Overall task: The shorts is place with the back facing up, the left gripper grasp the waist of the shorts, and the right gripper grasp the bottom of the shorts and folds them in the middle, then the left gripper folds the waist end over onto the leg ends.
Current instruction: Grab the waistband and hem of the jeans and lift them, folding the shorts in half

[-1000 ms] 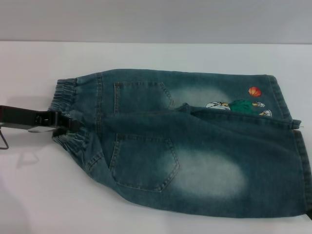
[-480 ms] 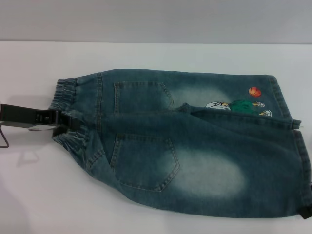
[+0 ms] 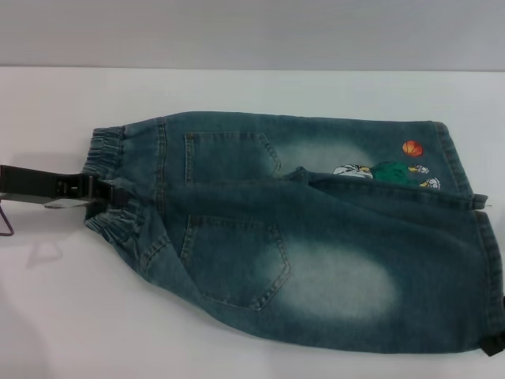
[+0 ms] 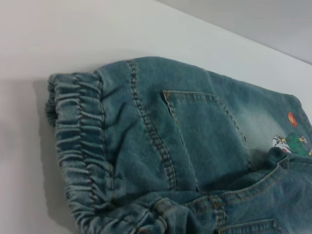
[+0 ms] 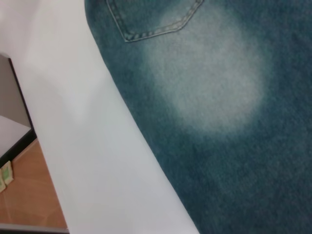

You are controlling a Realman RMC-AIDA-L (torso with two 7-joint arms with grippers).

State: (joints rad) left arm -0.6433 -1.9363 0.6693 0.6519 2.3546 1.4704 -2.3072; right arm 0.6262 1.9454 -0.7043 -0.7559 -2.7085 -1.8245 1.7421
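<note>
Denim shorts (image 3: pixel 316 237) lie back-up on white table (image 3: pixel 237 87), folded lengthwise w/ near half overlapping far half. Waist (image 3: pixel 110 181) points to my left side, leg ends (image 3: pixel 473 237) to my right. Two back pockets visible in head view; cartoon print (image 3: pixel 383 172) and orange ball (image 3: pixel 411 148) show on far leg near hem.

L gripper (image 3: pixel 102 192) sits at waist edge, low over table, fingers (image 3: pixel 117 192) clamped on gathered elastic band. L wrist view shows ruffled waistband (image 4: pixel 80 146) and far pocket (image 4: pixel 209 131) close up.

R gripper (image 3: pixel 495 343) barely shows at near right corner by leg hem; I can't tell its finger state. R wrist view: faded wash patch (image 5: pixel 214 73), table edge, wood floor (image 5: pixel 29 195) beyond.
</note>
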